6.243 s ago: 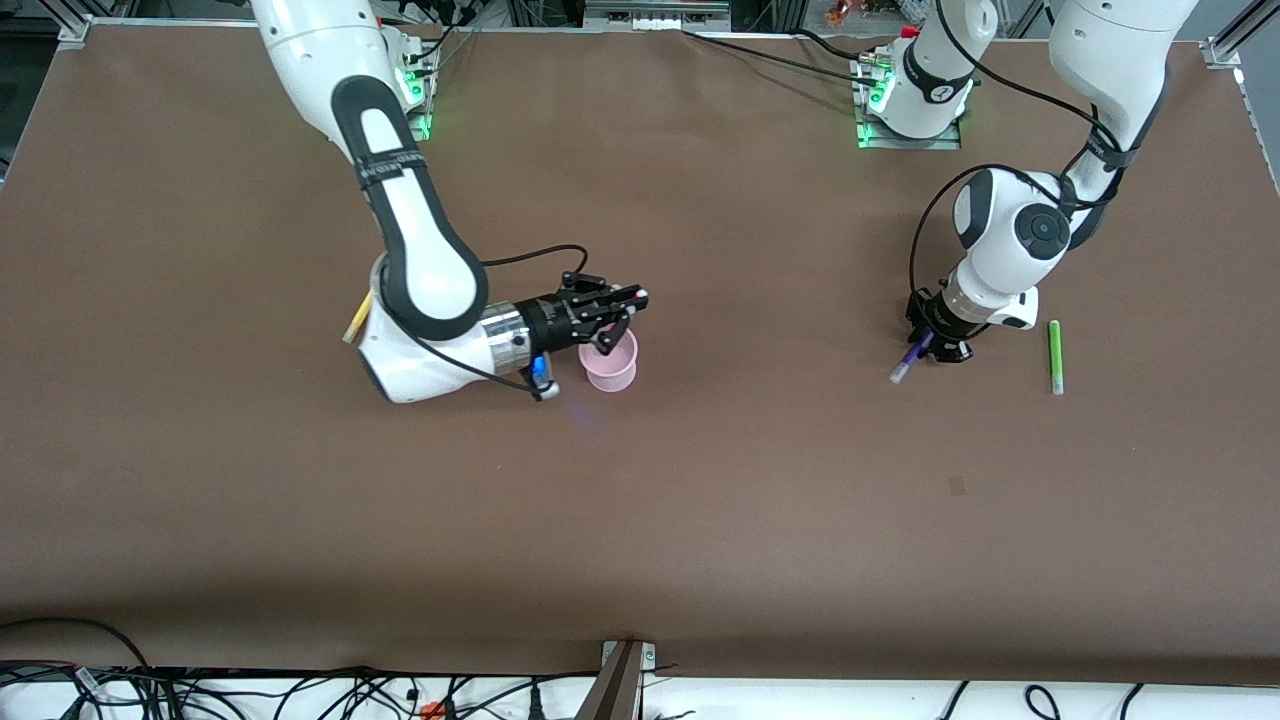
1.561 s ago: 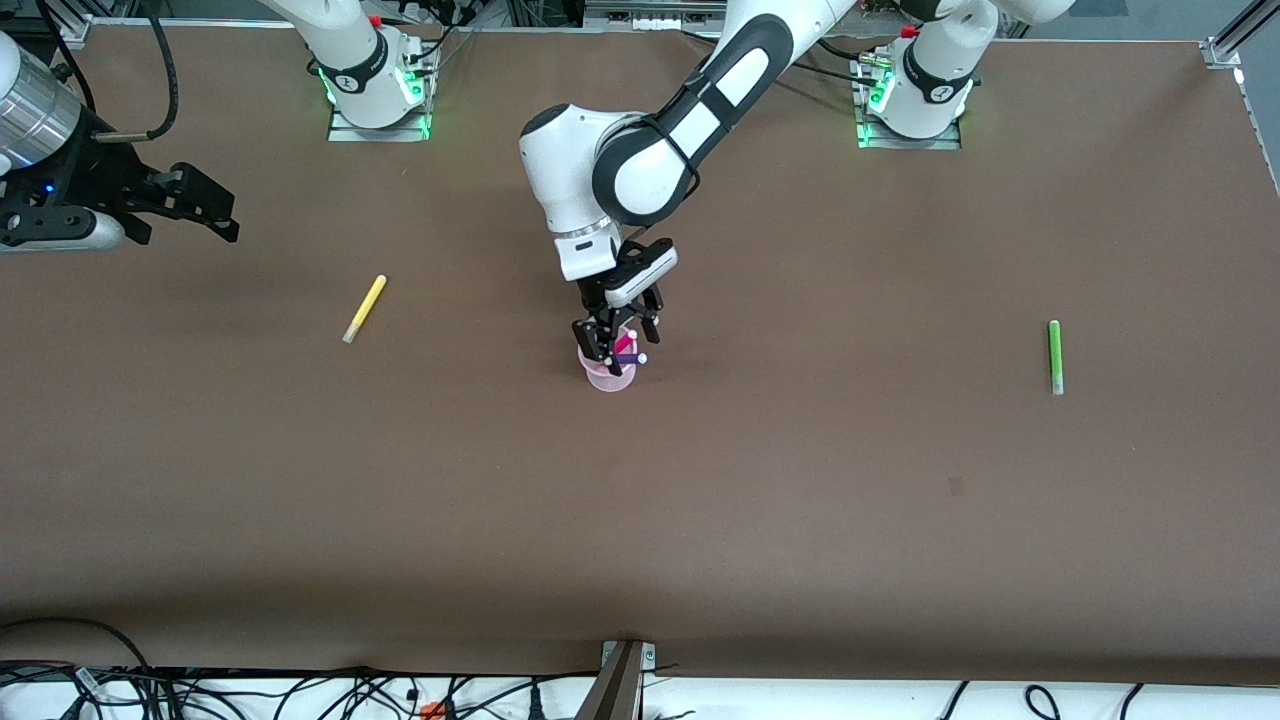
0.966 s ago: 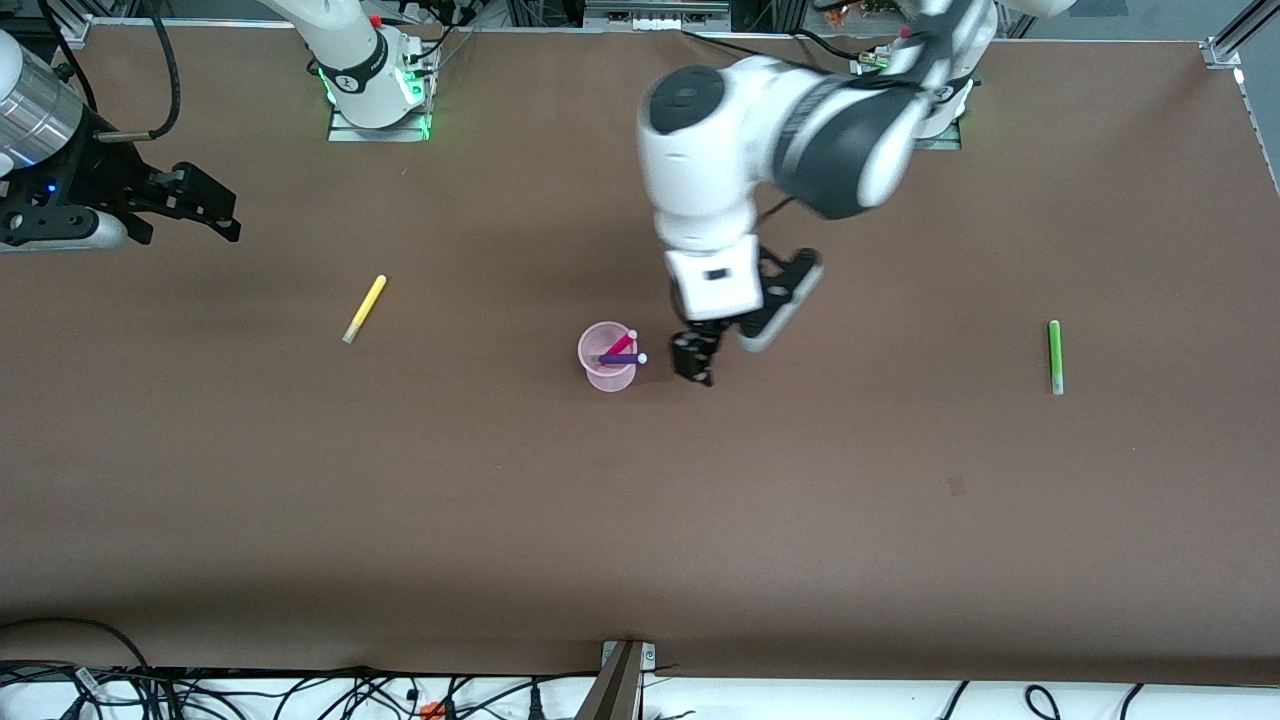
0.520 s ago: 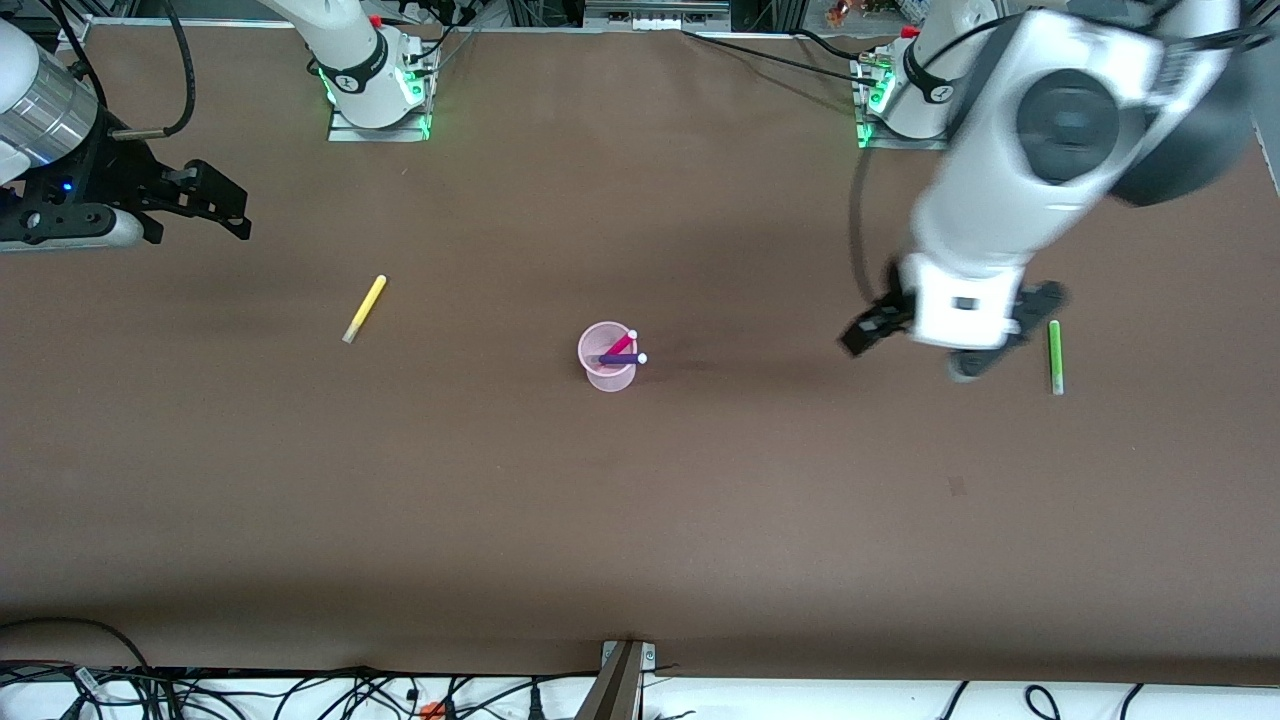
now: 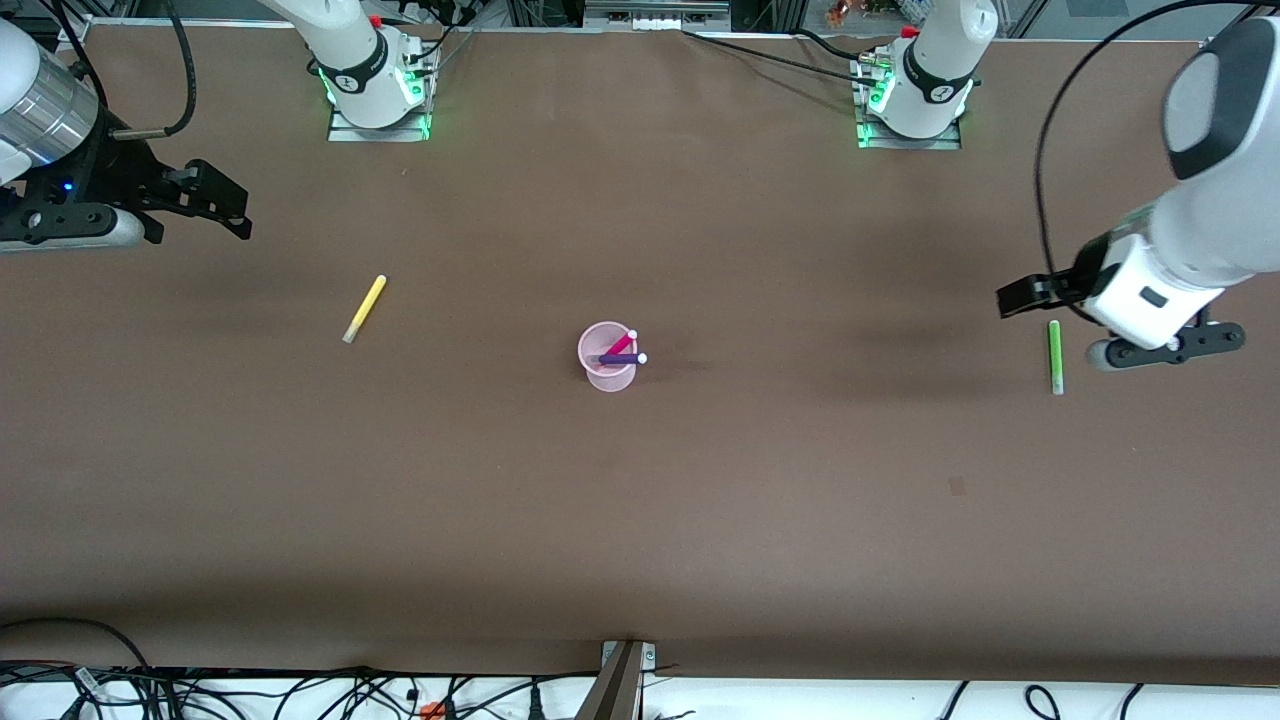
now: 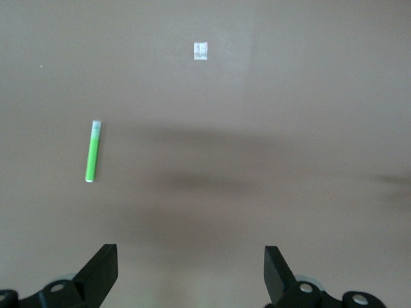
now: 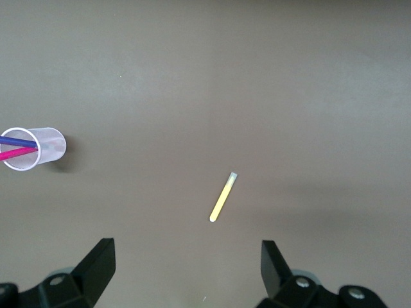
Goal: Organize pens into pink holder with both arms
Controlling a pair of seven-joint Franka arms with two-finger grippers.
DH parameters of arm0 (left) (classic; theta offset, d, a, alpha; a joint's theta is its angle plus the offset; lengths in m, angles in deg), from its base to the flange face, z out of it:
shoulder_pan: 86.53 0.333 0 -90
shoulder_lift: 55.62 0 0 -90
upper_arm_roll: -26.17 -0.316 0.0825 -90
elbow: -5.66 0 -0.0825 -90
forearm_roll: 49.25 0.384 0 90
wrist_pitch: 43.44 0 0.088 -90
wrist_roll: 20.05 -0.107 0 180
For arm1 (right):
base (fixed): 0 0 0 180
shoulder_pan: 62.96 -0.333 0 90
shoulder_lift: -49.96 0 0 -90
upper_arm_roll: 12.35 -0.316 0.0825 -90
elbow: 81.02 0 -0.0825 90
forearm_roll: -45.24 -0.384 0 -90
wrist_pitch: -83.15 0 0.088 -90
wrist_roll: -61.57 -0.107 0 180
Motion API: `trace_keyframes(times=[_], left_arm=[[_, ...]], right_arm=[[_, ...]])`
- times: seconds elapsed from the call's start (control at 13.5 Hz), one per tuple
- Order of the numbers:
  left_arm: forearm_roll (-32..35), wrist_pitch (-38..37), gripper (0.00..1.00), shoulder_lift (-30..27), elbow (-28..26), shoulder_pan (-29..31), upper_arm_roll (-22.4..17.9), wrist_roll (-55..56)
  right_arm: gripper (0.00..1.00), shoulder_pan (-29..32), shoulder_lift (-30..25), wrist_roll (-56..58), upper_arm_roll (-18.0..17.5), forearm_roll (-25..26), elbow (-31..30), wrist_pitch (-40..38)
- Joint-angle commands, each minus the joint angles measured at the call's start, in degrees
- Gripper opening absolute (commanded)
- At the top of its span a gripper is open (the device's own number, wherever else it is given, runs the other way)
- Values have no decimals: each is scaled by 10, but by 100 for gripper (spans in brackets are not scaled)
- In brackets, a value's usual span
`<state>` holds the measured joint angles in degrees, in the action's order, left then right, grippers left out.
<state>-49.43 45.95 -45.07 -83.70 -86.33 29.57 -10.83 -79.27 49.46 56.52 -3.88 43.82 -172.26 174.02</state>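
Pink holder (image 5: 607,358) stands on the brown table (image 5: 640,500) with the magenta pen (image 5: 621,345) and the purple pen (image 5: 622,358) leaning in it. The green pen (image 5: 1054,356) lies well apart from the holder, toward the left arm's end; the yellow pen (image 5: 364,308) lies toward the right arm's end. The left gripper (image 6: 189,273) hangs over the table beside the green pen, fingers spread and empty. The right gripper (image 7: 186,269) waits up high, fingers spread too. A slim pen could roll away from a crooked pinch, and dropping it in hard could tip the light holder. Both grippers' fingertips are visible in the wrist views.
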Motion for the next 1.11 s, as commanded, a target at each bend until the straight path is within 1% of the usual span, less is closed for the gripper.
trace_keyframes(times=[0.0,0.07,0.22,0.45,1.04], left_arm=[[-14,51,100,-54,-84,35,9,-89],[-10,79,100,-65,-108,36,8,-92],[-4,92,100,-69,-120,35,9,-93],[25,91,100,-68,-121,30,11,-115],[15,87,100,-56,-99,27,11,-112]], right_arm=[[100,-5,2,2,1,5,11,-10],[100,-6,1,2,1,5,11,-11],[100,-7,1,2,1,6,11,-11],[100,-7,1,2,0,5,11,-11],[100,-9,1,2,1,6,11,-11]])
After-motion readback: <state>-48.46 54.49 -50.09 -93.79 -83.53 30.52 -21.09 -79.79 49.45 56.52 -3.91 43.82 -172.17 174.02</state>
